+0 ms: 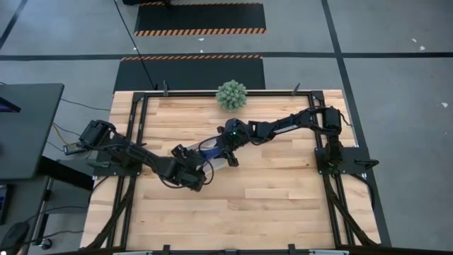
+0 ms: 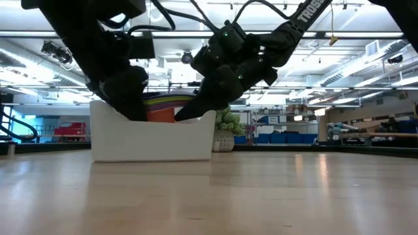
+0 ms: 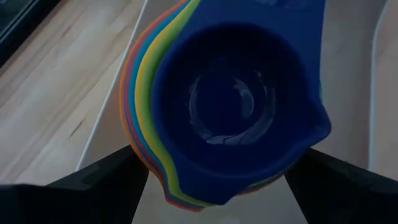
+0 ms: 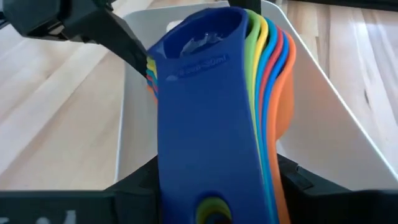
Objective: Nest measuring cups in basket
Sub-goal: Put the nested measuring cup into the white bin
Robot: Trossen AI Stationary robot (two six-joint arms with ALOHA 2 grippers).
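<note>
The measuring cups (image 4: 205,93) are nested into one stack, dark blue on top, with green, yellow, light blue, red and orange rims showing beneath. The stack sits tilted inside the white basket (image 2: 153,140), bowls low and handles rising. My left gripper (image 3: 217,168) is at the bowl end of the stack. My right gripper (image 4: 217,186) is at the handle end. Both meet over the basket (image 1: 212,152) in the high view, left gripper (image 1: 200,173) on the near left, right gripper (image 1: 228,157) on the far right. My left gripper has the stacked bowls (image 3: 236,106) between its two fingers, one finger (image 3: 106,180) against the orange and red rims, the other (image 3: 336,180) beside the dark blue spout. It comes from above, slanting down into the basket. My right gripper pinches the stacked handles (image 4: 205,155) between its two fingers (image 4: 134,183), which lie across the handles near their free end. It comes slanting down from the table's far right. The handles are raised and the bowls point down into the basket.
A spiky green ball plant (image 1: 231,95) stands at the table's far edge, also seen behind the basket as the plant (image 2: 227,124). Bare wooden table (image 1: 269,205) lies on the near and right sides. The basket's white walls (image 4: 336,124) surround the stack.
</note>
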